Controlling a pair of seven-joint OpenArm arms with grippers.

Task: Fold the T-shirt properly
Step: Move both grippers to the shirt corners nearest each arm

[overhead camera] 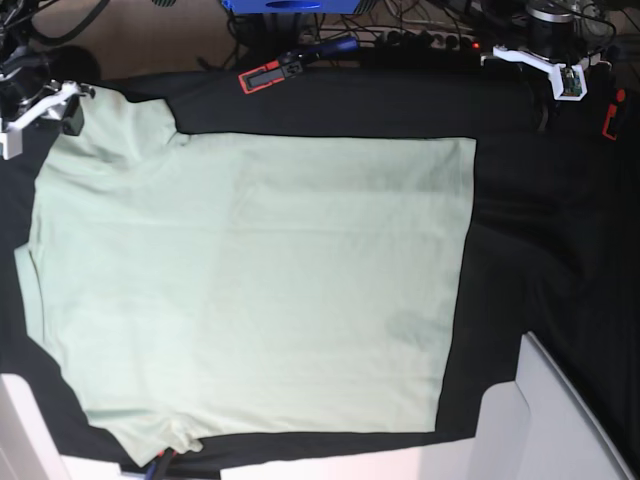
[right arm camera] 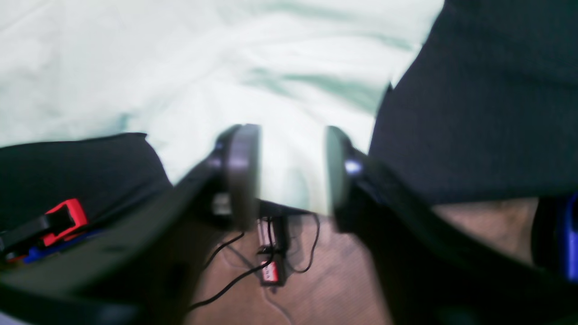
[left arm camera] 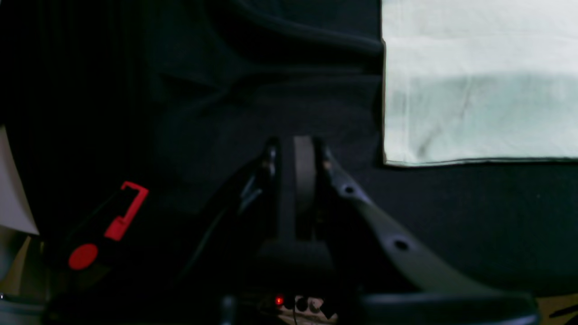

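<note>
The pale mint-green T-shirt lies spread flat on the black table cloth, its sleeves at the left of the base view. My right gripper hovers at the shirt's far-left sleeve. In the right wrist view this gripper is open, with shirt fabric showing between the pads and nothing pinched. My left gripper sits at the far right, away from the shirt. In the left wrist view it is open only a narrow slit and empty, over black cloth left of the shirt's corner.
A red-and-black clamp grips the table's far edge and another red clamp sits at the right. White panels stand at the near right. A blue box and cables lie behind the table.
</note>
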